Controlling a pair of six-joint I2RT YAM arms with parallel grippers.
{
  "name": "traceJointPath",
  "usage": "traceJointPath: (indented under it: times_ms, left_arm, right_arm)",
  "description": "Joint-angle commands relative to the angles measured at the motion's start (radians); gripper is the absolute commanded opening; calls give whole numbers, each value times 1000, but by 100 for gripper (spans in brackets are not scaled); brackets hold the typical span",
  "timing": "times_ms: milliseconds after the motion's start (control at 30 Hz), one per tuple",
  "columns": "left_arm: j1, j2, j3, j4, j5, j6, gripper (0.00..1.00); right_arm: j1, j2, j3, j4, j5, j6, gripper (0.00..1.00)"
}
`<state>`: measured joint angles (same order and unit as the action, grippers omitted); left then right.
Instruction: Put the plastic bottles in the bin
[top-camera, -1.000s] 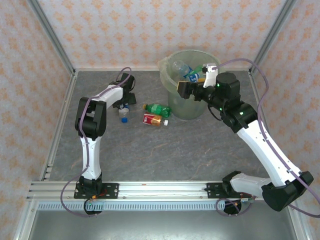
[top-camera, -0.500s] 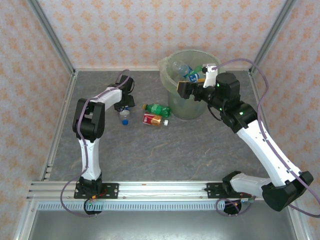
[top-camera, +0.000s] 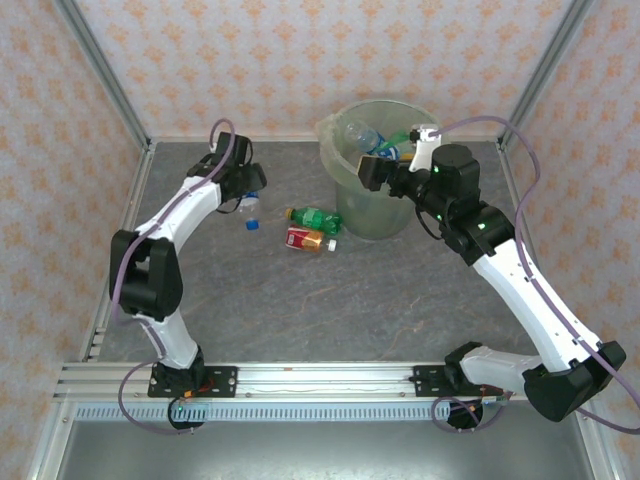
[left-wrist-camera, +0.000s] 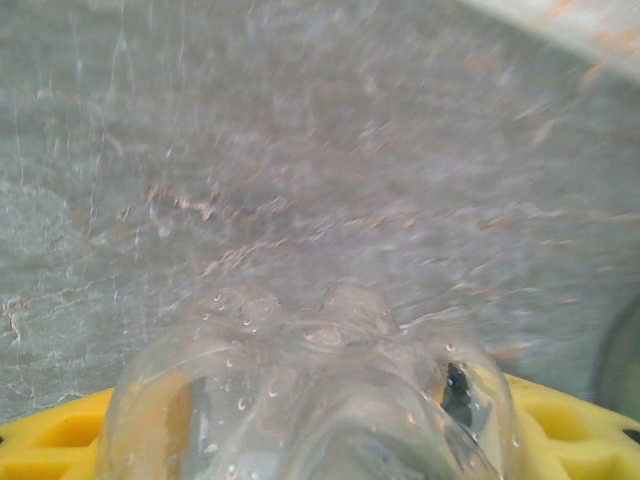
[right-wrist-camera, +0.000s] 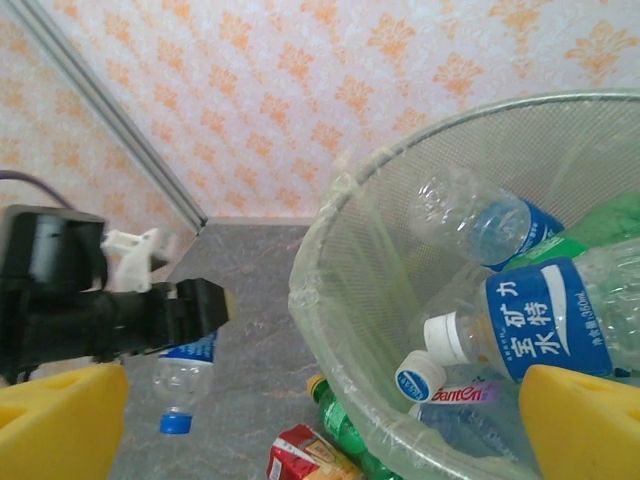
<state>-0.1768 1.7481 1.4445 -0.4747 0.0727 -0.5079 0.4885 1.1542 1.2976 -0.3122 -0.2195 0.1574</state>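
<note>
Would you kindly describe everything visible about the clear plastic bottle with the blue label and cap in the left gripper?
The clear plastic bottle with blue label and blue cap looks thin and empty, with droplets inside. It hangs cap-down, slightly tilted, clamped near its base between the left gripper's yellow fingers, seemingly clear of the grey table.

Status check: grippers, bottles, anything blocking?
Left gripper shut on clear bottle, left of bin. Right gripper open, empty, at bin rim. Green bottle and red-labelled bottle on table by bin. Nothing blocking.
</note>
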Motion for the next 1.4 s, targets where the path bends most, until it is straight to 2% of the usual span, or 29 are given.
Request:
traceJointPath:
  times_ms: [0,267,533,1033,1367]
  left_arm:
    - [-22,-76,-10,54,16,-42,49]
    - [-108,-175,80,113,-37,-53,49]
    - [-202,-178,199,228,-72,-35,48]
    - [-360,-24,423,462,-36,35,49]
    - [-425,89,451,666,-54,53,49]
  right_arm:
    - [5,-17,2,54,86,31,100]
    - [5,-28,8,76,141,43,100]
    - [6,-36,2,78,167,51,100]
    - [5,-65,5,64,219,33,100]
    - [5,-109,-4,34,265,13,100]
